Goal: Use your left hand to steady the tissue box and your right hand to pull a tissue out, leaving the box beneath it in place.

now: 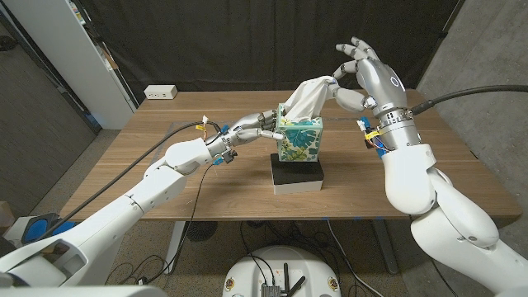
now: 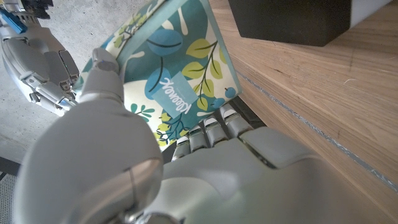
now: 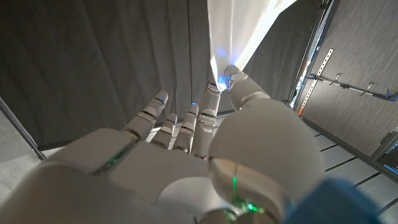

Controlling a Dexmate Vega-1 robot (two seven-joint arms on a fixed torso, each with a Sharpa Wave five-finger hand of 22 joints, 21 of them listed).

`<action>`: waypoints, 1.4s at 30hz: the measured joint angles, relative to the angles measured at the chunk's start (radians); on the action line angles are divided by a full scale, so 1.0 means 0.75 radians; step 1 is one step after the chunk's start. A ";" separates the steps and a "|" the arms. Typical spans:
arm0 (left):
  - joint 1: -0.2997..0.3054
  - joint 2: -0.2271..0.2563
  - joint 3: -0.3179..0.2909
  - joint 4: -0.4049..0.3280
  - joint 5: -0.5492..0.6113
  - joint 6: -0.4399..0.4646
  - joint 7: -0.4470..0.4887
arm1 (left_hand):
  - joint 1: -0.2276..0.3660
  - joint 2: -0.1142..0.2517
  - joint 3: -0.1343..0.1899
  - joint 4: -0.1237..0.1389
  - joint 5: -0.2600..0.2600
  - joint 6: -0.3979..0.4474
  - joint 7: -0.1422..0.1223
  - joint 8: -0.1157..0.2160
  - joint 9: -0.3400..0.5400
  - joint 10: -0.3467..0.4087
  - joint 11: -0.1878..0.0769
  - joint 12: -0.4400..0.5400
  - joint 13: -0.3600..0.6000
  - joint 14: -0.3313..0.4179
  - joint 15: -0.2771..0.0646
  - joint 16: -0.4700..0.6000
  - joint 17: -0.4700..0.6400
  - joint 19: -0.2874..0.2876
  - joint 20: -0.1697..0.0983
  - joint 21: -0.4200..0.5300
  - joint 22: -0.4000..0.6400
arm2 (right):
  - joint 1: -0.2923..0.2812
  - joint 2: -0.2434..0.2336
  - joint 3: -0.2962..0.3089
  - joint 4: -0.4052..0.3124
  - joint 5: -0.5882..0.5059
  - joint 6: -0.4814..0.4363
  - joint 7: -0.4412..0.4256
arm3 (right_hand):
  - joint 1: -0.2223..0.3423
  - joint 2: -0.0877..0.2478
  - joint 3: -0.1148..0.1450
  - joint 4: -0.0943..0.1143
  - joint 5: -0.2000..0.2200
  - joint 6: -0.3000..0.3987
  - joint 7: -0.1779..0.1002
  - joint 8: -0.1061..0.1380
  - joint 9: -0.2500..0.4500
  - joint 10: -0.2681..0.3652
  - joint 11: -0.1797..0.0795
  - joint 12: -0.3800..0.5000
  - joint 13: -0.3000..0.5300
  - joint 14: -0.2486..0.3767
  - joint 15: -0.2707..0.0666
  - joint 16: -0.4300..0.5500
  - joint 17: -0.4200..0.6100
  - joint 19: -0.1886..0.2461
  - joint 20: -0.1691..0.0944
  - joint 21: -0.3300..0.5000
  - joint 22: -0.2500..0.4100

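My left hand (image 2: 186, 168) grips the leafy tissue box (image 2: 177, 68), thumb on one side, fingers wrapped under the other. A black block (image 2: 292, 22) sits nearby on the wooden table (image 2: 323, 106).

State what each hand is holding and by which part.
The right hand pinches the white tissue by its upper end. The left hand grips the floral tissue box by its side.

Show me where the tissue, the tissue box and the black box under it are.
tissue (image 1: 311, 95), head view, middle of the stretched white sheet.
tissue box (image 1: 301, 143), head view, its leaf-patterned front face.
black box (image 1: 297, 173), head view, its dark front face.
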 measured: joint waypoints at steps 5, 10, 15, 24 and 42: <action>-0.007 -0.003 0.001 0.010 -0.002 0.000 -0.009 | 0.000 0.000 0.003 -0.003 -0.001 0.000 0.000 0.001 0.000 0.000 0.000 0.000 0.000 0.000 0.000 0.000 0.000 -0.002 0.002 0.000 0.000 | 0.009 0.041 0.000 0.033 -0.016 0.043 -0.038 | 0.001 0.001 -0.003 0.003 0.000 0.000 0.000 0.000 0.011 0.004 -0.005 0.000 0.000 0.000 0.000 0.000 0.000 -0.005 -0.005 0.000 0.000; -0.018 -0.008 0.005 0.023 -0.005 0.000 -0.017 | 0.000 0.000 0.003 -0.003 -0.004 0.000 0.000 0.001 0.000 0.000 0.000 0.000 0.000 0.000 0.000 0.000 0.000 -0.002 0.002 0.000 0.000 | 0.012 0.069 -0.001 0.055 -0.045 0.108 -0.102 | 0.001 0.001 -0.003 0.003 0.000 -0.005 -0.005 0.006 0.020 0.018 -0.009 0.000 0.000 0.000 0.000 0.000 0.000 -0.010 -0.009 0.000 0.000; -0.025 -0.011 0.007 0.031 -0.007 0.000 -0.027 | 0.000 0.000 0.003 -0.003 -0.004 0.000 0.000 0.001 0.000 0.000 0.000 -0.001 0.000 -0.006 0.006 0.000 0.000 -0.002 0.002 0.000 0.000 | 0.016 0.104 -0.001 0.081 -0.067 0.152 -0.145 | 0.001 0.001 -0.011 0.011 0.000 -0.007 -0.007 0.007 0.031 0.026 -0.011 0.000 0.000 0.000 0.000 0.000 0.000 -0.010 -0.009 0.000 0.000; -0.028 -0.011 0.009 0.036 -0.011 0.000 -0.037 | -0.001 -0.001 0.003 -0.003 0.001 -0.002 0.002 0.000 0.000 0.000 0.000 -0.001 0.007 -0.007 0.007 0.000 0.000 -0.002 0.002 -0.001 0.000 | 0.028 0.163 -0.005 0.120 -0.107 0.212 -0.213 | 0.007 0.007 -0.020 0.008 -0.001 -0.022 -0.017 0.013 0.045 0.035 -0.021 0.000 0.000 0.007 -0.007 0.000 0.000 -0.002 -0.016 0.000 0.000; -0.016 0.011 0.002 0.033 -0.030 0.002 -0.062 | -0.001 -0.001 0.006 -0.006 0.001 -0.005 0.005 -0.005 0.000 -0.007 0.007 -0.001 0.007 -0.007 0.007 0.000 0.000 -0.005 0.005 -0.002 0.000 | 0.048 0.267 -0.043 0.200 -0.184 0.327 -0.410 | -0.001 0.013 -0.037 0.014 -0.020 -0.025 -0.037 0.016 0.064 0.050 -0.035 0.000 0.000 0.007 -0.007 0.000 0.000 -0.010 -0.023 0.000 0.000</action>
